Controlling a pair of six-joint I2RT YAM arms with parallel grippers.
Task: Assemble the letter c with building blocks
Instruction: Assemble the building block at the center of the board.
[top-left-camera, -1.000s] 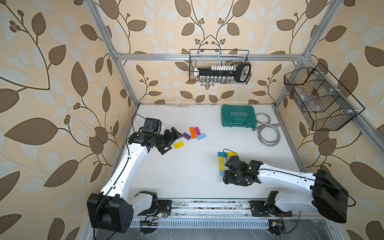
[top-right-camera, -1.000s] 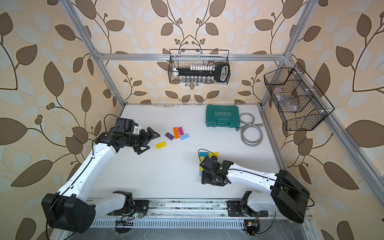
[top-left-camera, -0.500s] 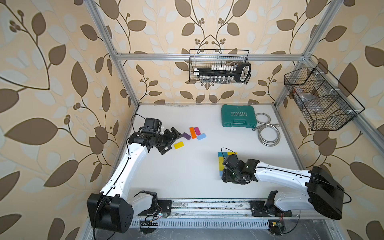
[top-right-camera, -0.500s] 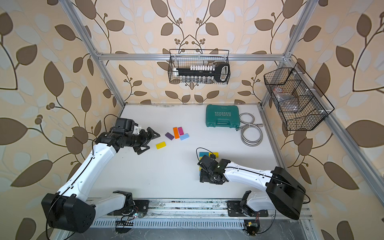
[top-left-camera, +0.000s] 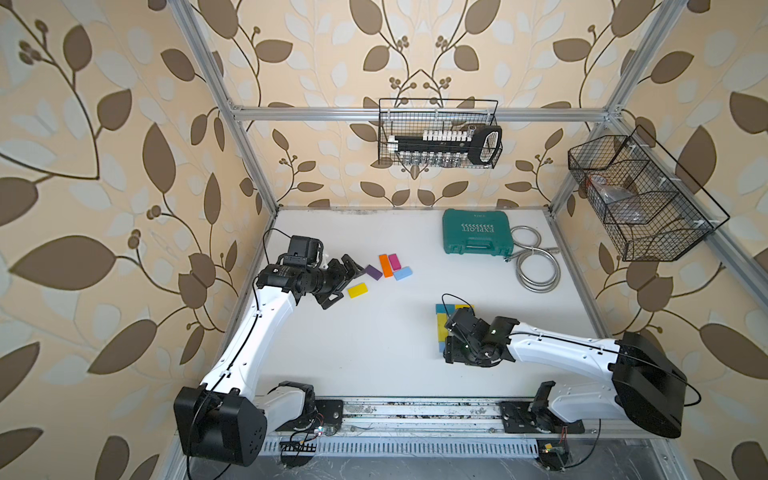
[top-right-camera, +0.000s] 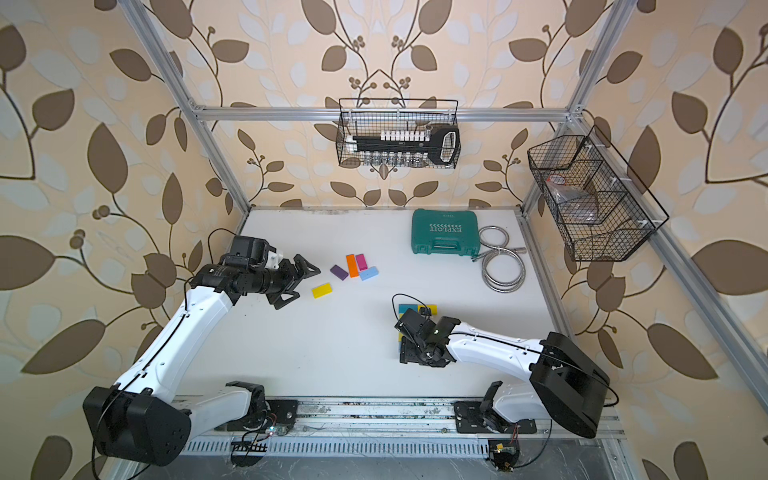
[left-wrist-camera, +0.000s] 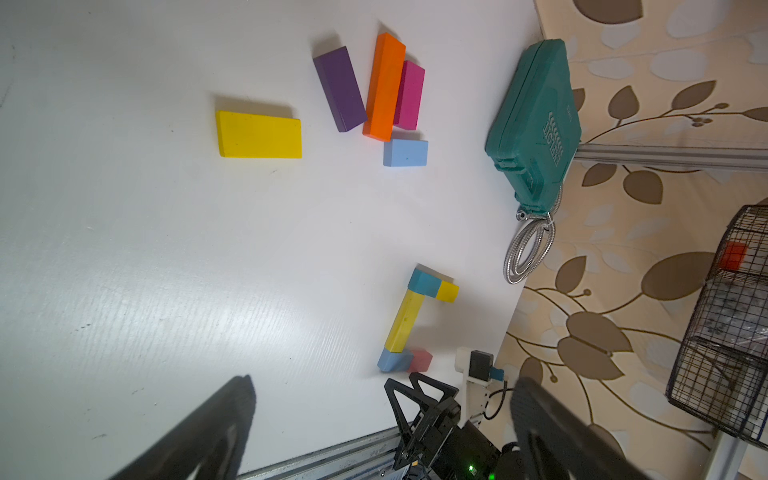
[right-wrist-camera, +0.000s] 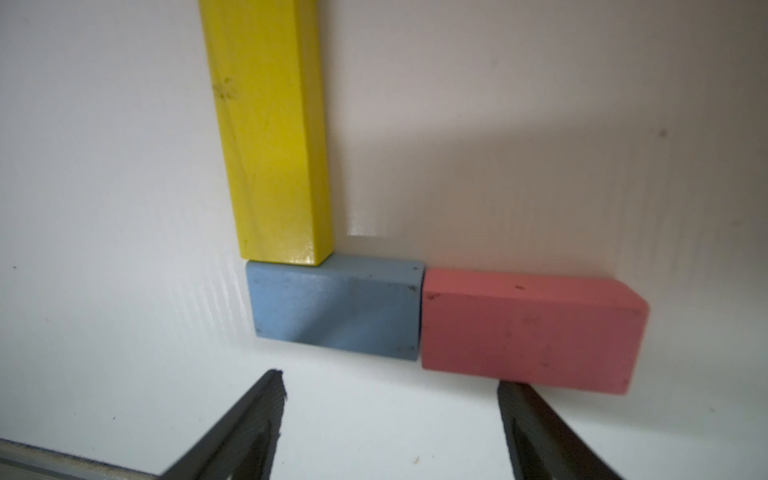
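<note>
The right claw (right-wrist-camera: 390, 382) hangs low over the table (top-left-camera: 374, 353), jaws spread and holding nothing. One fingertip (right-wrist-camera: 513, 392) sits right at the edge of the pink block (right-wrist-camera: 528, 328). That block butts end to end against the light blue block (right-wrist-camera: 336, 309), and the two form a short row pointing to the robot's right. The yellow bar (right-wrist-camera: 270, 124) stands square on the blue one, its long axis running toward the back wall. At its far end the teal block (left-wrist-camera: 424, 282) and small yellow block (left-wrist-camera: 448, 291) turn right again.

The left claw (left-wrist-camera: 382, 379) is spread wide and empty, near the loose yellow block (top-left-camera: 358, 290). Beyond that block, the purple block (top-left-camera: 373, 272), orange block (top-left-camera: 385, 266), magenta block (top-left-camera: 394, 261) and loose blue block (top-left-camera: 403, 273) lie clustered.

The green case (top-left-camera: 476, 232) lies closed near the back wall. On that wall the back basket (top-left-camera: 386, 124) holds a socket rail (top-left-camera: 440, 141). The side basket (top-left-camera: 681, 172) holds a clear bag (top-left-camera: 615, 197).
</note>
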